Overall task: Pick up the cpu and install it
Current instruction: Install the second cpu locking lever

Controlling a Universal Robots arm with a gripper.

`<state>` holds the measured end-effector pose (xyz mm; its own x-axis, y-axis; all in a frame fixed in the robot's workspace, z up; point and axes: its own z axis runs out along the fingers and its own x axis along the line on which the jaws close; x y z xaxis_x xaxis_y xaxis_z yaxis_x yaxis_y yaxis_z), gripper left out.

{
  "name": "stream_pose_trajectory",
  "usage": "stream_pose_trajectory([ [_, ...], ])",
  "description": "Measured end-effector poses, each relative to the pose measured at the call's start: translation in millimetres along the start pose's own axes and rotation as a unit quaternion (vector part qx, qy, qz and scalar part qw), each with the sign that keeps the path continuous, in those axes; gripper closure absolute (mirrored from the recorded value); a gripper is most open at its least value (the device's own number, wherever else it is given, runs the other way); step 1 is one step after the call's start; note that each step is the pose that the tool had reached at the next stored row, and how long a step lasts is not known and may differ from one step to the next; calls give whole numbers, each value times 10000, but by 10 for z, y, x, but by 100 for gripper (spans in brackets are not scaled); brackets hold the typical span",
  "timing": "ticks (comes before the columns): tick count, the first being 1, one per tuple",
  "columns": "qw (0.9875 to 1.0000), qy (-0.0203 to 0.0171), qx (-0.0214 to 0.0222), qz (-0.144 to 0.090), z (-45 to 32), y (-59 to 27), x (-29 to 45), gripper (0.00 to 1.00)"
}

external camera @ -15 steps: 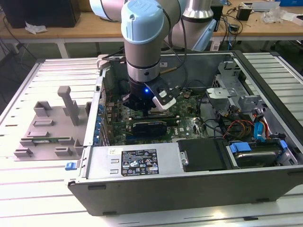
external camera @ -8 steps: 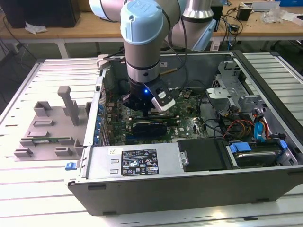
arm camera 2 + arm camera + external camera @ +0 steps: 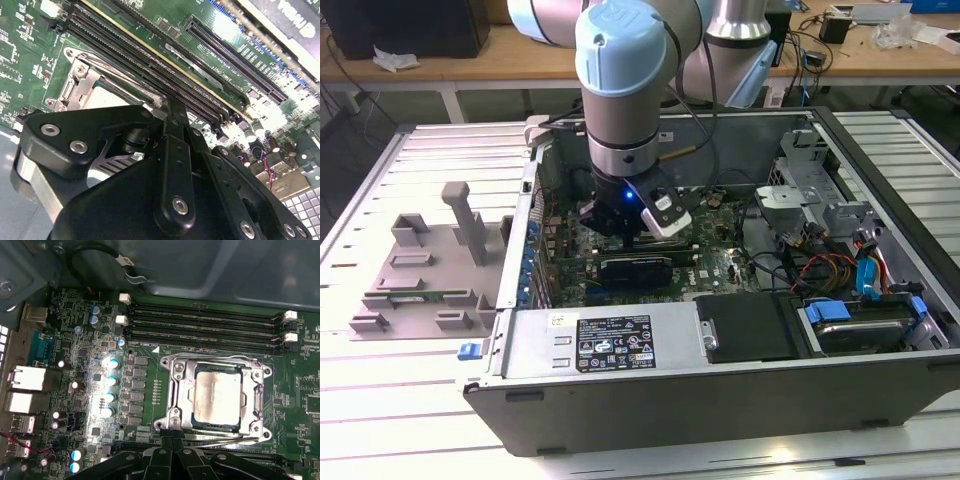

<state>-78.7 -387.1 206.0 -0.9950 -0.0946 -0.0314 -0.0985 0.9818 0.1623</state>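
CPU: seated in socket frame on motherboard, at the frame's centre in the first wrist view. Gripper: fingers closed together, empty, just off the frame's 6 o'clock edge. Step judged: placement done; latching appears outstanding.

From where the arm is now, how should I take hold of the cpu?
The cpu lies flat inside the socket frame, which rings it closely. Its edges look walled in, so come straight down from above onto its flat metal top; a side pinch seems blocked.
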Motion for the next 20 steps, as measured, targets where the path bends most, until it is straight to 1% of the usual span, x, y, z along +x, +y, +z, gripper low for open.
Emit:
stream_pose_trajectory([
  [8,10000,0,1,0,-2,-21,3,89],
  [12,10000,-5,-20,0,17,-20,47,89],
  [13,9999,-18,-118,0,25,-21,52,89],
  [14,9997,-32,-235,2,26,-21,52,89],
  [15,9995,-43,-325,3,27,-21,52,89],
  [16,9993,-53,-376,4,35,-21,52,89],
  [17,9992,-54,-389,4,41,-22,53,89],
  [20,9992,-53,-391,3,41,-24,53,89],
])
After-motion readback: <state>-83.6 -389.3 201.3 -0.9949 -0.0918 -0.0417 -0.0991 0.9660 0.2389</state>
